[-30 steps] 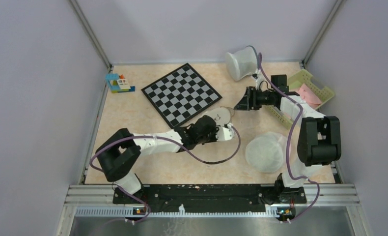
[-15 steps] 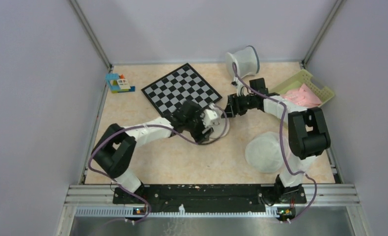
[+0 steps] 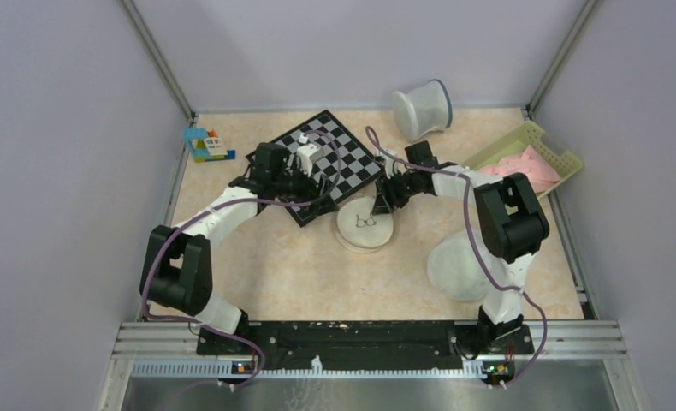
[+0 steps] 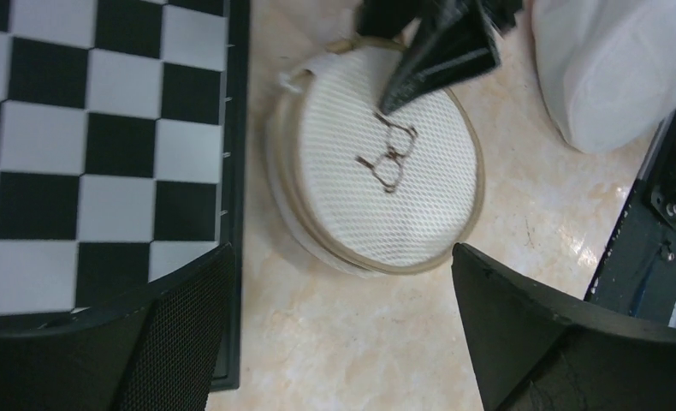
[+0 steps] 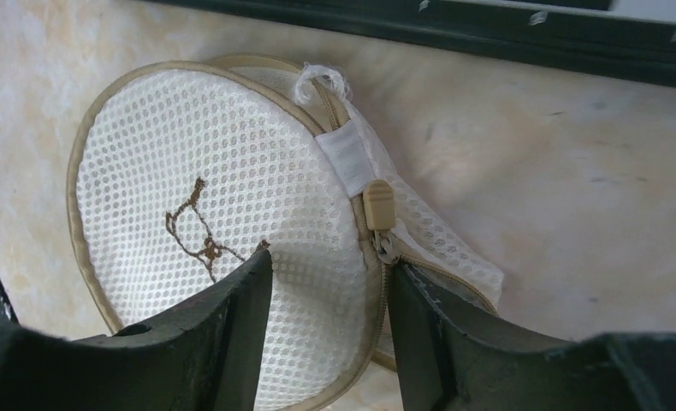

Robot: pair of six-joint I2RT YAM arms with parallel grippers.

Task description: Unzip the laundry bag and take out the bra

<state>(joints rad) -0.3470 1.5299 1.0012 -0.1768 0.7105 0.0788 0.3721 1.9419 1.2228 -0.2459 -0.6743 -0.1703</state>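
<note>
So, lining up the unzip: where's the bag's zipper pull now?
In the right wrist view, the tan zipper pull sits on the right edge of the laundry bag, under a white tab, just ahead of the open right pincer.

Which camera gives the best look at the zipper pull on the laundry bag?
Right wrist: the pull is close and sharp at the rim of the bag. Left wrist shows most of the bag, but the pull is not discernible. In top external the bag is too small to tell.
</note>
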